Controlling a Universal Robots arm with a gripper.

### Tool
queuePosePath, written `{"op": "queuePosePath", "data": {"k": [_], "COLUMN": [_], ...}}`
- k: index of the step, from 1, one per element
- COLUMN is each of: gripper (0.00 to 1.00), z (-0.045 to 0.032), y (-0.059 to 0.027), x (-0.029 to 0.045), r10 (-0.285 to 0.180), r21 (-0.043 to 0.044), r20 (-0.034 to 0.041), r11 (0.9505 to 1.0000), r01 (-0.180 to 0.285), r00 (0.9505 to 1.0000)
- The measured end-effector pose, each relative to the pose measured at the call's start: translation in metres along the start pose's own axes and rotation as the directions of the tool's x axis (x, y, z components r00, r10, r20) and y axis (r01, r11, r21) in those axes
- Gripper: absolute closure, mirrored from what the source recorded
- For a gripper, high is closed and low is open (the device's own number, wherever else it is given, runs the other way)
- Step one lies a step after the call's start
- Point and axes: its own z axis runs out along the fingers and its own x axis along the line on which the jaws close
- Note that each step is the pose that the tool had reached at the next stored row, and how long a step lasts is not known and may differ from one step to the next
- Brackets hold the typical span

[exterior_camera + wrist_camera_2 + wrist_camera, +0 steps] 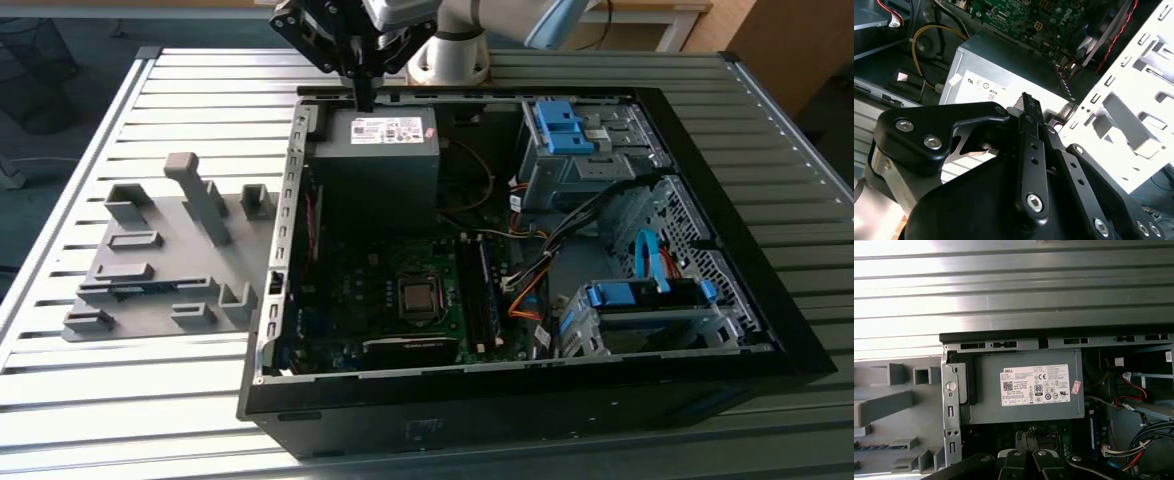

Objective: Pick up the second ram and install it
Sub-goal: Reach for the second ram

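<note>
The second ram (140, 289) is a thin blue strip lying in a slot of the grey holder (160, 260), at the exterior view's left, outside the case. It shows again in the first wrist view as a blue strip (874, 446) in the holder (884, 407). My gripper (363, 98) hangs over the far rim of the open computer case (534, 400), just above the grey power supply (380, 150). Its fingers look shut, with nothing seen between them, in both wrist views (1027, 98) (1030, 433). The gripper is well apart from the ram.
The green motherboard (400, 290) lies at the case bottom, with a blue board (1094, 432) standing in a slot beside the power supply (1024, 390). Light-blue drive brackets (561, 125) (647, 295) and loose cables (534, 270) crowd the exterior view's right. The case rests on a slatted metal table (134, 400).
</note>
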Motion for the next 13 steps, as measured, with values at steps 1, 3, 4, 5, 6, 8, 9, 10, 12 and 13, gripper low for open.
{"op": "queuePosePath", "data": {"k": [1,3,4,5,6,8,9,10,12,13], "gripper": [0.89,0.89,0.89,0.89,0.89,0.89,0.89,0.89,0.89,0.89], "z": [0.0,0.0,0.0,0.0,0.0,-0.0001,-0.0001,-0.0001,-0.0001,-0.0001], "y": [-0.0001,-0.0002,-0.0003,-0.0003,-0.0004,-0.0005,-0.0005,-0.0006,-0.0007,-0.0008], "x": [0.0008,0.0024,0.0031,0.004,0.0047,0.0061,0.0069,0.0076,0.0092,0.01], "r10": [0.0,0.0,0.0,0.0,0.0,0.0,0.0,0.0,0.0,0.0], "r21": [0.0,0.0,-0.0001,0.0,-0.0001,0.0,0.0,0.0,0.0,0.0], "r20": [0.0,0.0,0.0001,0.0001,0.0001,0.0001,0.0001,0.0,0.0,0.0001], "r11": [1.0,1.0,1.0,1.0,1.0,1.0,1.0,1.0,1.0,1.0], "r01": [0.0,0.0,0.0,0.0,0.0,0.0,0.0,0.0,0.0,0.0], "r00": [1.0,1.0,1.0,1.0,1.0,1.0,1.0,1.0,1.0,1.0]}}
